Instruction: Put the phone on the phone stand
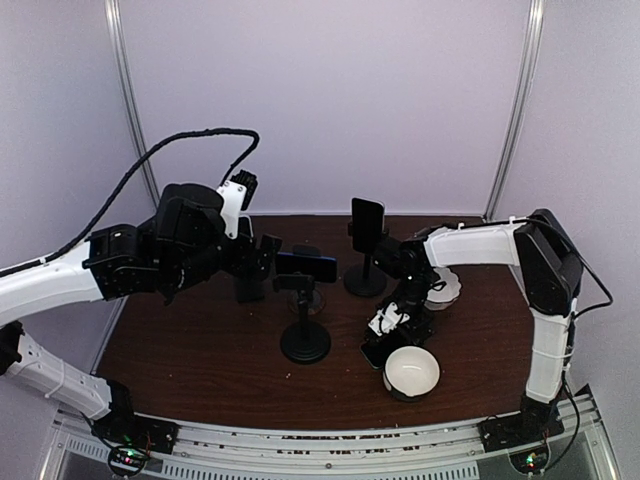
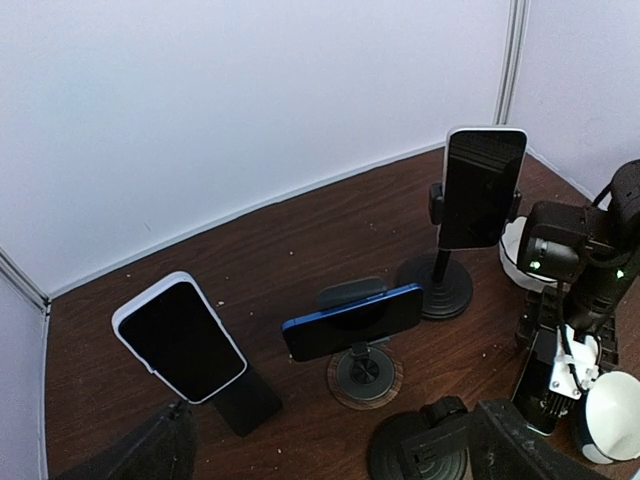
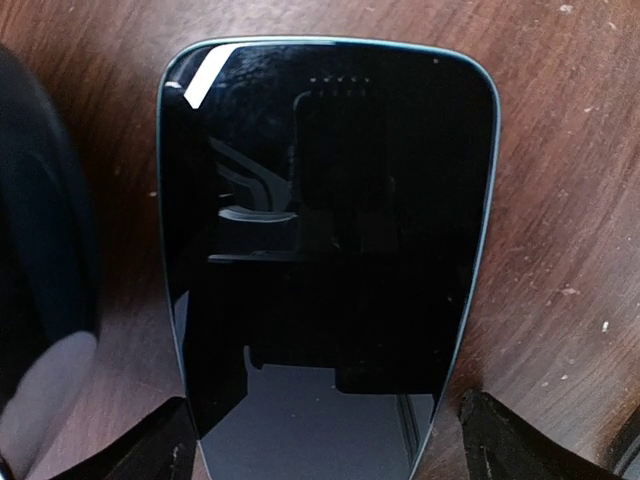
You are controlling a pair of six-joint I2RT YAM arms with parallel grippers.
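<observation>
Top external view: your left tool (image 1: 255, 265) hangs raised above the left half of the worktop (image 1: 200, 350). Its wrist view shows it released, fingers spread wide. Just ahead of it, a white-cased phone (image 2: 180, 340) leans on a small black prop. Toward the middle, a blue phone (image 1: 306, 265) sits sideways on a holder, with the round-based phone stand (image 1: 305, 342) in front of it. Further back, 1 dark phone (image 1: 367, 225) stands upright in a clamp. On the right, your right tool (image 1: 395, 322) points down, released. Its fingers (image 3: 165, 445) straddle the far end of the phone (image 3: 325, 230), which lies flat on the worktop beside a white bowl (image 1: 412, 372).
</observation>
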